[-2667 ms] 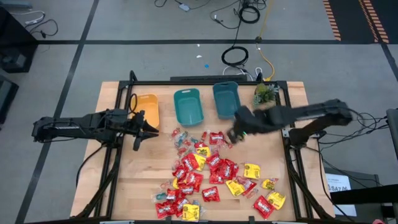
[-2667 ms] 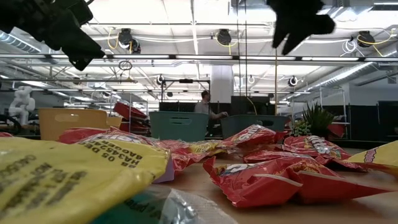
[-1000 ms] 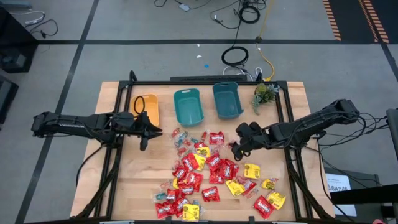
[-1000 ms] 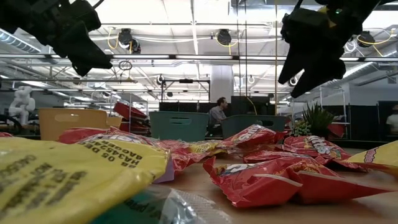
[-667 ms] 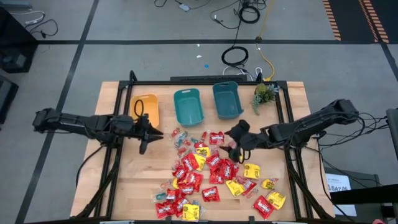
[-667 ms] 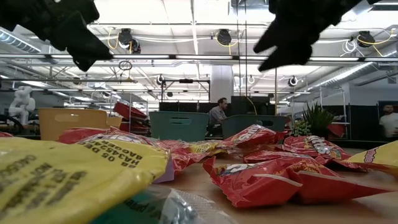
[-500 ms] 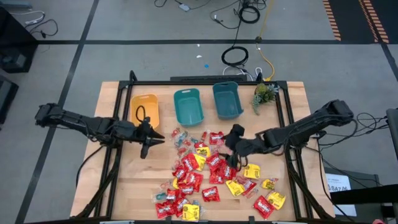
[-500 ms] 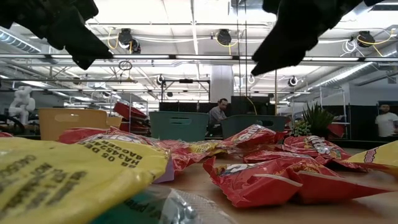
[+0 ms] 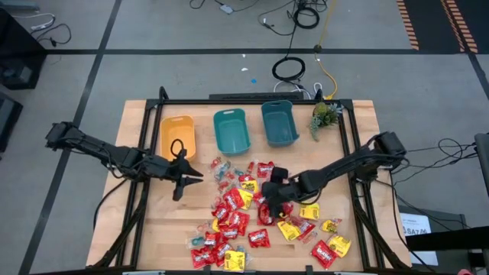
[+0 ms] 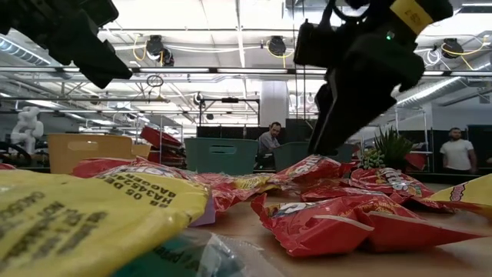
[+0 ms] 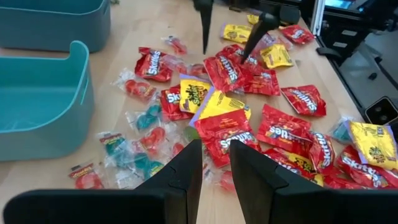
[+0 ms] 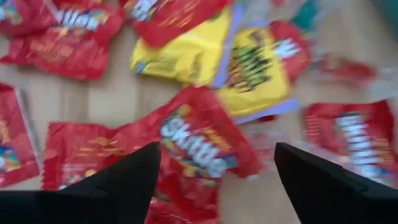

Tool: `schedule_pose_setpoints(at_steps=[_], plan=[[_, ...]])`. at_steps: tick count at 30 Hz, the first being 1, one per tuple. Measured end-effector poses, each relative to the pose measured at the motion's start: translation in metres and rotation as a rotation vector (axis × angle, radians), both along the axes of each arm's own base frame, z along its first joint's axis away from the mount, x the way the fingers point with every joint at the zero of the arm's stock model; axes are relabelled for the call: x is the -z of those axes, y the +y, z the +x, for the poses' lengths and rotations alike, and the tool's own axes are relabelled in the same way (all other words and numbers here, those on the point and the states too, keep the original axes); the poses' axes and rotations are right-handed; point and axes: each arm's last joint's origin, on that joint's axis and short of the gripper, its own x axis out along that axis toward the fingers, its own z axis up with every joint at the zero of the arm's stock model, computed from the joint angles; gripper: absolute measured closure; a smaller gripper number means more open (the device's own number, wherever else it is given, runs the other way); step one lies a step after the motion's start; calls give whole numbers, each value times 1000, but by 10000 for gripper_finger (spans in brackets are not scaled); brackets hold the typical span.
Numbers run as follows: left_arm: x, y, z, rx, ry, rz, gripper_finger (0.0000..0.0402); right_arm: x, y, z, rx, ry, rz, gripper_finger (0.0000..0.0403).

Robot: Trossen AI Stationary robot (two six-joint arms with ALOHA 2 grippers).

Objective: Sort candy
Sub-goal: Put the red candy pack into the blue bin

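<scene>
Right pincer (image 9: 269, 200): spread wide, empty, above glossy red candy packet (image 12: 202, 146). Left pincer (image 9: 191, 179): narrowly parted, empty. Risk: grabbing overlapping neighbours.

Three bins (image 9: 233, 131); one plant (image 9: 326, 114); many candies (image 9: 263, 214)

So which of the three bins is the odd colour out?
The yellow bin, the leftmost of the row at the table's far edge, nearest the left gripper. The two bins beside it are both teal.
</scene>
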Motion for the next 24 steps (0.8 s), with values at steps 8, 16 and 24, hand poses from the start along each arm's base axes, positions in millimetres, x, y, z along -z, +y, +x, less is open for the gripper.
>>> schedule_pose_setpoints(at_steps=[8, 16, 24], plan=[[0, 0, 0, 2, -1, -2, 309, 22, 3, 5, 30, 65, 30, 177], [0, 0, 0, 3, 0, 1, 309, 7, 3, 2, 45, 22, 65, 324], [0, 0, 0, 4, 2, 2, 309, -35, -2, -7, 90, -110, 108, 387]])
